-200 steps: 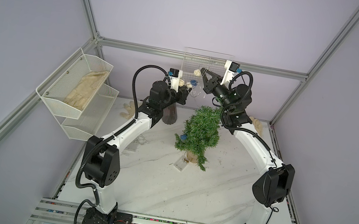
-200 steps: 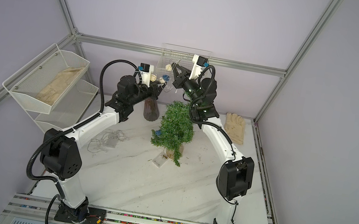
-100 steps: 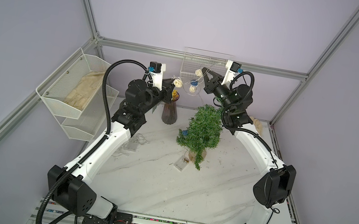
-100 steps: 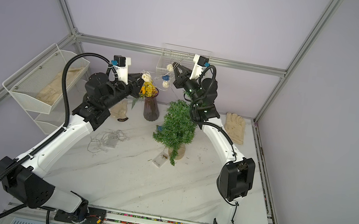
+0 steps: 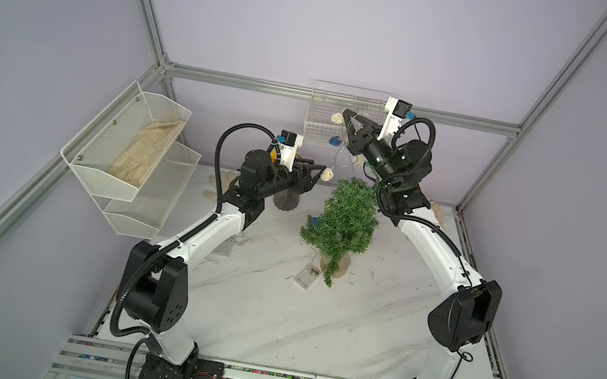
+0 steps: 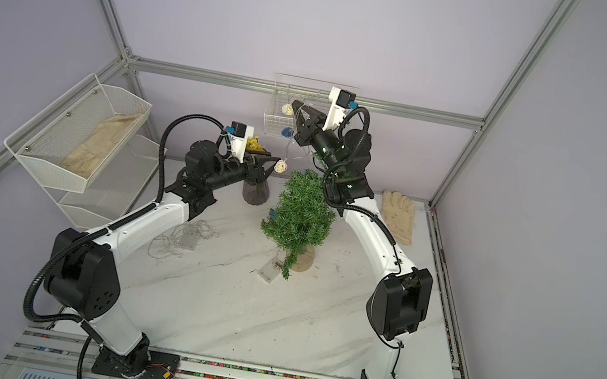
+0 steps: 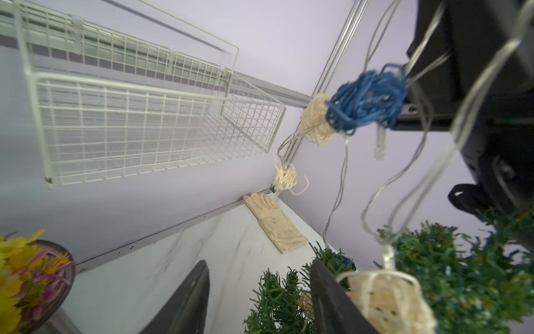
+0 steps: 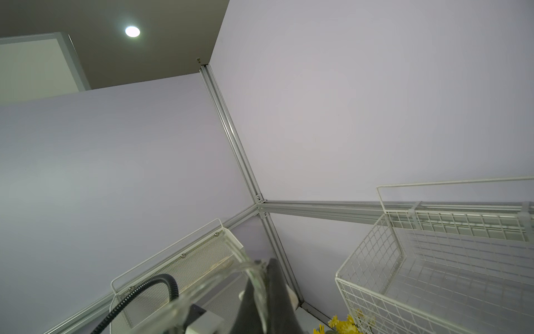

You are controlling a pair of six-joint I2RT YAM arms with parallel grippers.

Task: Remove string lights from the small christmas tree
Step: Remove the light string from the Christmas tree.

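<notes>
The small christmas tree [image 5: 344, 223] [image 6: 299, 215] stands on its tan base at the table's middle back. The string lights [image 5: 334, 141] [image 6: 286, 132] hang as a thin wire with cream and blue balls from my right gripper [image 5: 346, 116] [image 6: 296, 107] [image 8: 264, 264], which is shut on the wire high above the tree. One blue ball [image 5: 314, 221] sits in the branches. The clear battery box [image 5: 306, 279] lies by the base. My left gripper [image 5: 316, 169] [image 6: 270, 163] [image 7: 259, 263] is open left of the treetop, and a cream ball [image 7: 387, 300] hangs just outside one finger.
A dark vase [image 6: 256, 190] of yellow flowers stands under my left gripper. A white wire basket [image 5: 322, 122] hangs on the back wall, and mesh shelves [image 5: 131, 152] on the left wall. A glove [image 6: 398, 215] lies back right. A loose wire tangle [image 6: 183, 239] lies under the left arm.
My left gripper has opened and let go of the string, and it now sits lower beside the treetop. The right gripper has stayed raised and shut on the wire.
</notes>
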